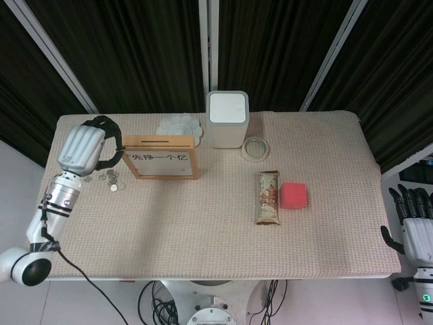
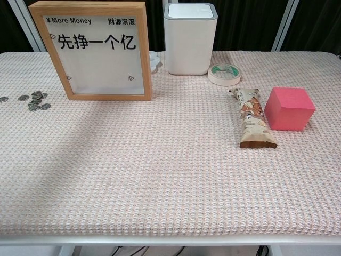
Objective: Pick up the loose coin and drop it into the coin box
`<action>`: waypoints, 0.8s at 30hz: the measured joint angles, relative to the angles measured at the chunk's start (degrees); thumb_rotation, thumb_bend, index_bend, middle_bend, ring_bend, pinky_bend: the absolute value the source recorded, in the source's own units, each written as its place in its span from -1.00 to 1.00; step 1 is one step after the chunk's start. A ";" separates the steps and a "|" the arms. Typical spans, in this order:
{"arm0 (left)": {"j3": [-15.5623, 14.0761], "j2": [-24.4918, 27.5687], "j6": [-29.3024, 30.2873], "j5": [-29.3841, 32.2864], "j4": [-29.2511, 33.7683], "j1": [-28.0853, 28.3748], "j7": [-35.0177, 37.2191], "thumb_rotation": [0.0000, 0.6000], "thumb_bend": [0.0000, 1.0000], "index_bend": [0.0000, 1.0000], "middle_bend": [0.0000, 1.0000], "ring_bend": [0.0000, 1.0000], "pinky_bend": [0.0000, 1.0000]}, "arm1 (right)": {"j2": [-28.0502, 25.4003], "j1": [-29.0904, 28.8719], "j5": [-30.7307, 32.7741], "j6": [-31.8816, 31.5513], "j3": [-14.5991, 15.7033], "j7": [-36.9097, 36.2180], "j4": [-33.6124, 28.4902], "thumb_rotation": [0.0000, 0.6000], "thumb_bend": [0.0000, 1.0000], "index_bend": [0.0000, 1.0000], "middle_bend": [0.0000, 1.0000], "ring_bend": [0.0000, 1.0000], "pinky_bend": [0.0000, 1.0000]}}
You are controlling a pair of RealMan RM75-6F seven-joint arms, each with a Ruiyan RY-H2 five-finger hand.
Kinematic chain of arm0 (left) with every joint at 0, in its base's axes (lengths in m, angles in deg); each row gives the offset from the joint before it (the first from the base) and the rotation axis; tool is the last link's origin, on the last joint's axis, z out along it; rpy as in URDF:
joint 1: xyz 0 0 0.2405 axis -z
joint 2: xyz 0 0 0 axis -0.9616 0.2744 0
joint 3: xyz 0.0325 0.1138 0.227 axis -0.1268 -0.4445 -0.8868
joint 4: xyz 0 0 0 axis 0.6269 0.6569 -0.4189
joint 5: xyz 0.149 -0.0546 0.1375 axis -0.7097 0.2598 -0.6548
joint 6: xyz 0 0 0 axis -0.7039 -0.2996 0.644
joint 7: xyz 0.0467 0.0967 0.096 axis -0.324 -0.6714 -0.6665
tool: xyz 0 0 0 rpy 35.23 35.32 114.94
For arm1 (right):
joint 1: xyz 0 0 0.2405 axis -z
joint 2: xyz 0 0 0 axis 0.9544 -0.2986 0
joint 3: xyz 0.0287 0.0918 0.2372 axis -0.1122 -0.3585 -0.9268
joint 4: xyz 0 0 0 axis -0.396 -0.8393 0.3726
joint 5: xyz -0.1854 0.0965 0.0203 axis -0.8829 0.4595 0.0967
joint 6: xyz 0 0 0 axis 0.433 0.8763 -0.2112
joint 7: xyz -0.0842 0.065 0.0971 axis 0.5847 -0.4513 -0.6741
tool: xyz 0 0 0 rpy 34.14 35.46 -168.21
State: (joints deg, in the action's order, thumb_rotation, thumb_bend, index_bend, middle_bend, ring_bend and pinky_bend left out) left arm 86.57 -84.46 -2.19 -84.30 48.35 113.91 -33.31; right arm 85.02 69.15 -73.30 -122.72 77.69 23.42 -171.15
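Coins (image 2: pixel 36 100) lie left-centre by the coin box (image 2: pixel 95 50). Only the head view shows the left hand (image 1: pixel 84 149), fingers curled, contents unclear; right hand (image 1: pixel 414 227) spread, empty.

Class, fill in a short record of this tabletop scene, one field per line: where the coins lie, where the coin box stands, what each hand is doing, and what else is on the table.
coins: coins loose on the cloth, left of the box
coin box: wooden coin box upright, slot on top
left hand: left hand raised beside the box's left edge, fingers curled; any coin held cannot be seen
right hand: right hand off the table's right edge, empty
other items: white bin, tape roll, snack packet, pink cube
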 measured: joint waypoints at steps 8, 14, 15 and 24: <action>1.94 0.26 -12.29 12.43 -6.26 8.35 0.94 1.00 -0.17 0.23 -0.24 -0.54 -0.24 | 0.34 -0.27 0.29 0.50 -0.06 0.51 -0.20 1.00 -0.40 -1.00 -1.00 -1.00 -1.00; 1.15 -0.72 -20.00 17.55 -12.27 13.88 1.30 1.00 -0.17 0.23 -0.24 -0.54 -0.24 | 0.27 -0.13 0.01 -0.02 -0.07 0.41 -0.57 1.00 -0.40 -1.00 -1.00 -1.00 -1.00; 0.79 -0.92 -21.05 17.87 -13.27 14.71 1.18 1.00 -0.17 0.23 -0.24 -0.54 -0.25 | 0.27 -0.05 0.04 -0.12 -0.08 0.41 -0.58 1.00 -0.40 -1.00 -1.00 -1.00 -1.00; -3.98 -2.53 -29.58 18.26 -19.90 21.51 -0.19 1.00 -0.17 0.22 -0.29 -0.56 -0.31 | 0.70 0.13 0.95 0.03 -0.31 -0.12 -0.05 1.00 -0.40 -1.00 -1.00 -1.00 -1.00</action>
State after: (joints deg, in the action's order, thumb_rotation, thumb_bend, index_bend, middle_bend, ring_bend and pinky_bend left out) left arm 82.59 -86.98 -31.76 -66.04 28.46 135.42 -33.50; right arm 85.72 69.28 -72.36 -122.69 77.37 23.31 -171.20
